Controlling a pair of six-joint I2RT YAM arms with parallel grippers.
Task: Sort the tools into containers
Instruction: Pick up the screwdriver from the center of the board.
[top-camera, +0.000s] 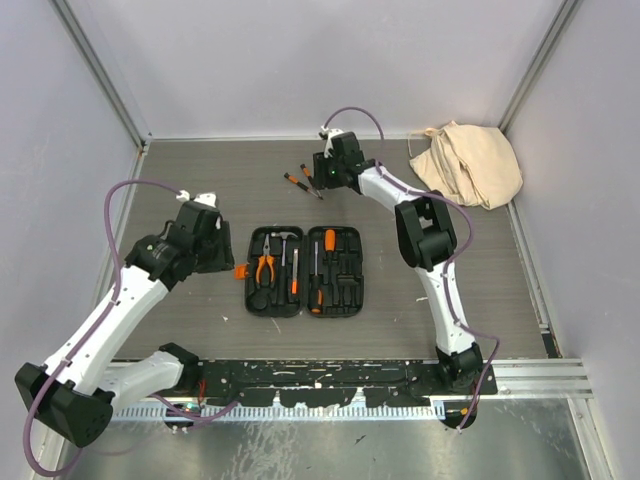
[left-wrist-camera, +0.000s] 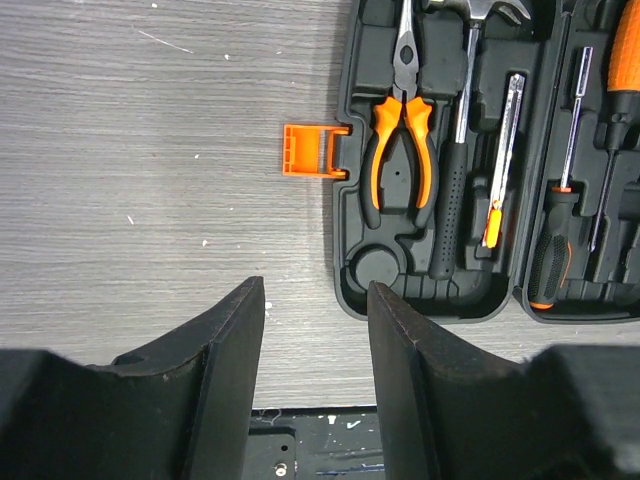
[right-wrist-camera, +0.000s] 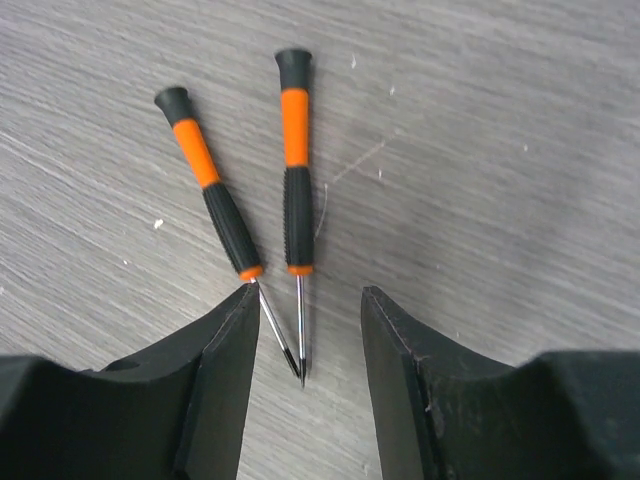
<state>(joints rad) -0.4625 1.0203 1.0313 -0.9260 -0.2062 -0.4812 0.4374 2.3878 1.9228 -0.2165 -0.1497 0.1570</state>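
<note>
Your right claw (right-wrist-camera: 308, 300), spread and empty, straddles both screwdrivers (right-wrist-camera: 296, 190) at their tips; close here and thin shafts may slip; left claw (left-wrist-camera: 315, 290) hangs spread, empty.

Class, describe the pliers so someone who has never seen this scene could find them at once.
Find the open black tool case in the middle of the table. In its left half, nearest the orange latch, lie the pliers: the only tool with paired orange handles.
</note>
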